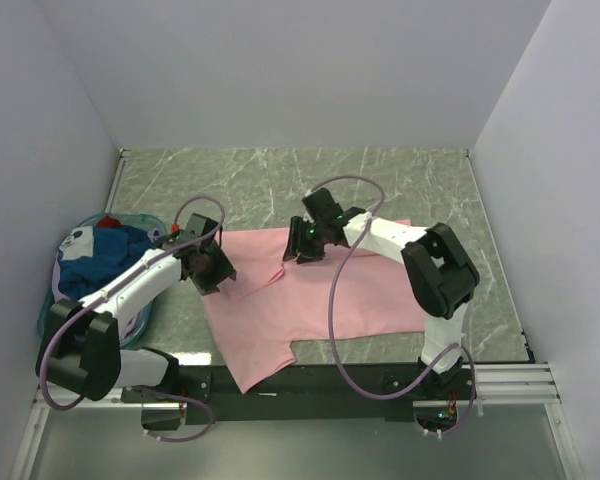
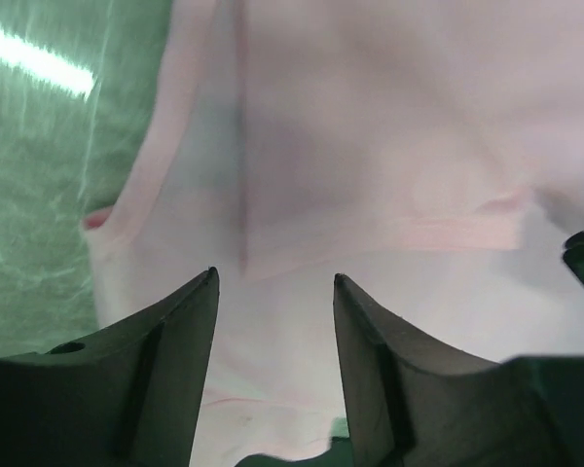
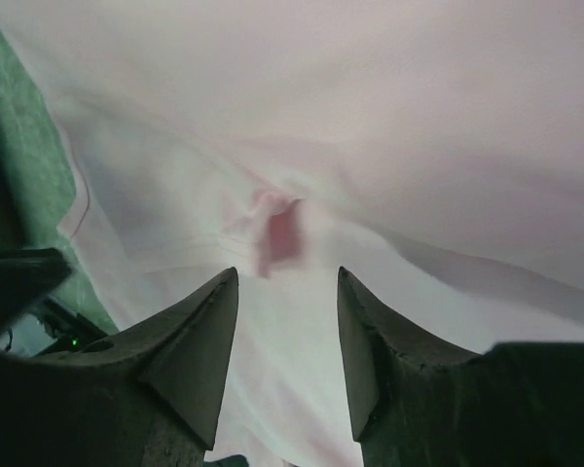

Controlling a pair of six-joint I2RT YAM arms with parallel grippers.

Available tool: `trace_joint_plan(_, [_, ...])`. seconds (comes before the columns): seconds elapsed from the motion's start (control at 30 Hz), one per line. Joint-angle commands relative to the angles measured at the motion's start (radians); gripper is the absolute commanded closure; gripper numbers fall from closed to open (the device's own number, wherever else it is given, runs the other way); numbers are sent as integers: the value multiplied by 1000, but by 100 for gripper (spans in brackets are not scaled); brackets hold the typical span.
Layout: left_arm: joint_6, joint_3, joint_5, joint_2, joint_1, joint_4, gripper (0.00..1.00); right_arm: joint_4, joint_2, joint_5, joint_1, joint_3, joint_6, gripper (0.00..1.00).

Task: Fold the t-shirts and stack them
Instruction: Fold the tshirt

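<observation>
Corner of pink t-shirt [image 1: 320, 295] overhangs near edge of table [image 1: 410, 180]; left gripper [image 1: 212, 270] and right gripper [image 1: 302, 246] hover released.

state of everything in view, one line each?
pink t-shirt: spread on table, partly folded, one corner hanging over near edge
other t-shirts: bunched in basket, unfolded
basket: at left, holding shirts
left gripper: open, empty, over pink t-shirt
right gripper: open, empty, over pink t-shirt

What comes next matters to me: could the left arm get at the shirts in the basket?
Probably yes: the basket sits close beside the open left gripper, its shirts uncovered.
</observation>
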Motion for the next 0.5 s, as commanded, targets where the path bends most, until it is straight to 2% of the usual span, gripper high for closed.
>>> trace_joint_plan(0.0, [33, 112, -64, -11, 28, 25, 44, -57, -109, 86, -109, -3, -78, 47])
trace_joint_plan(0.2, [103, 235, -43, 175, 114, 117, 52, -42, -194, 94, -359, -90, -107, 51])
trace_joint_plan(0.3, [120, 292, -58, 277, 129, 156, 57, -42, -194, 96, -475, -113, -121, 52])
trace_joint_plan(0.47, [140, 407, -50, 439, 177, 152, 60, -52, -151, 102, -612, -101, -145, 53])
